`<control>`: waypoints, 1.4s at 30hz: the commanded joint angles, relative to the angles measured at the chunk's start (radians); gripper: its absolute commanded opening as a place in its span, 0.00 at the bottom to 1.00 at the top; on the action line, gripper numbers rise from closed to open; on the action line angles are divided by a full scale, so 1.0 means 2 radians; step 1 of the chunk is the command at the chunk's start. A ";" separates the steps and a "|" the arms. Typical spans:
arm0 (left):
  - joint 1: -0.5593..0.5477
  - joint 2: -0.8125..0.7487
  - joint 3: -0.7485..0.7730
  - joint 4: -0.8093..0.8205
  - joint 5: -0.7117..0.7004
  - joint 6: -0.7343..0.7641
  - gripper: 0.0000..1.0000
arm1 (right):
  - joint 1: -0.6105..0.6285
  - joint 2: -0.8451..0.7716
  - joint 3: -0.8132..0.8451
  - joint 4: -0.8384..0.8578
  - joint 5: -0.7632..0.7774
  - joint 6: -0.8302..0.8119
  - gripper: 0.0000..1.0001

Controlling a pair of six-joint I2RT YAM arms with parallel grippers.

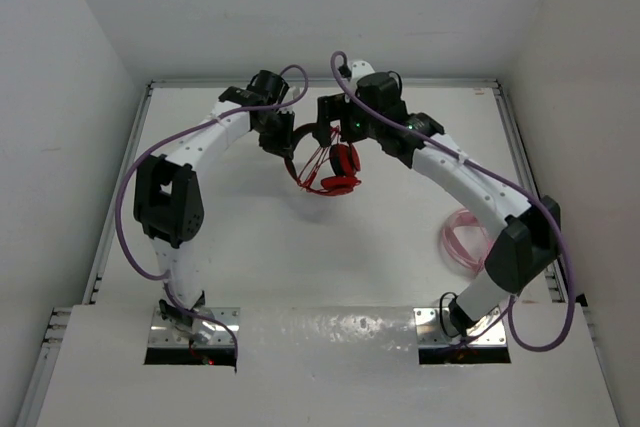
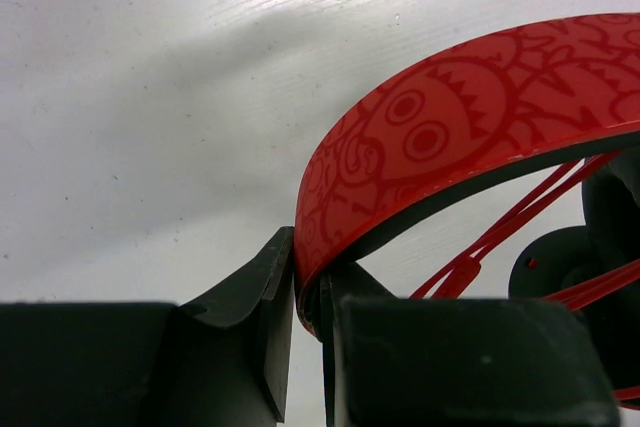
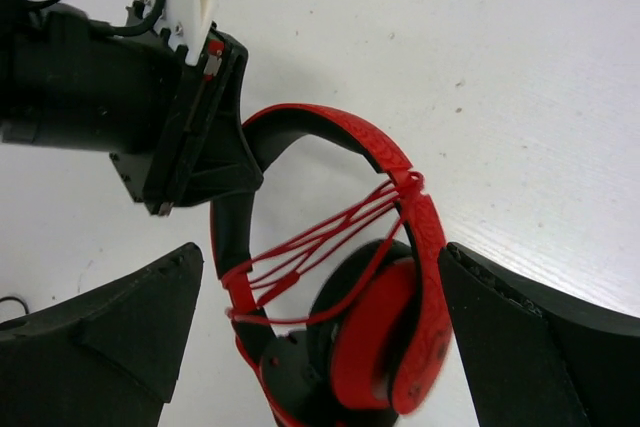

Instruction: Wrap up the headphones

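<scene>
Overhead view: high, looking steeply down on the whole table [image 1: 260,252]; wrist views: close, oblique; all three share the headphones [image 1: 343,162], upper centre overhead

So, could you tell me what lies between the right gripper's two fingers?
The headphones, their cable wound across the headband; the right wrist view shows them between the open fingers.

Red headphones [image 1: 330,169]: cartoon-printed headband [image 2: 450,127] lined in black, earcups [image 3: 375,337] folded inward, thin red cable [image 3: 310,245] strung in several strands across the arch, over the far middle of the table [image 1: 250,237].
</scene>
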 commanded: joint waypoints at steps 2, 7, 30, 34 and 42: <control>0.004 0.002 0.007 0.018 0.008 0.002 0.00 | -0.002 -0.069 -0.015 0.014 0.035 -0.027 0.99; 0.008 0.006 0.011 0.018 -0.023 0.018 0.00 | -0.007 -0.098 -0.020 -0.014 0.083 -0.055 0.99; 0.069 0.205 0.266 0.060 -0.085 -0.032 0.00 | -0.087 -0.135 -0.132 -0.016 0.147 -0.007 0.99; 0.089 0.217 0.270 0.073 -0.074 -0.047 0.00 | -0.088 -0.136 -0.132 -0.028 0.154 -0.005 0.99; 0.123 0.223 0.257 0.096 -0.100 -0.028 0.00 | -0.087 -0.117 -0.118 -0.045 0.161 -0.011 0.99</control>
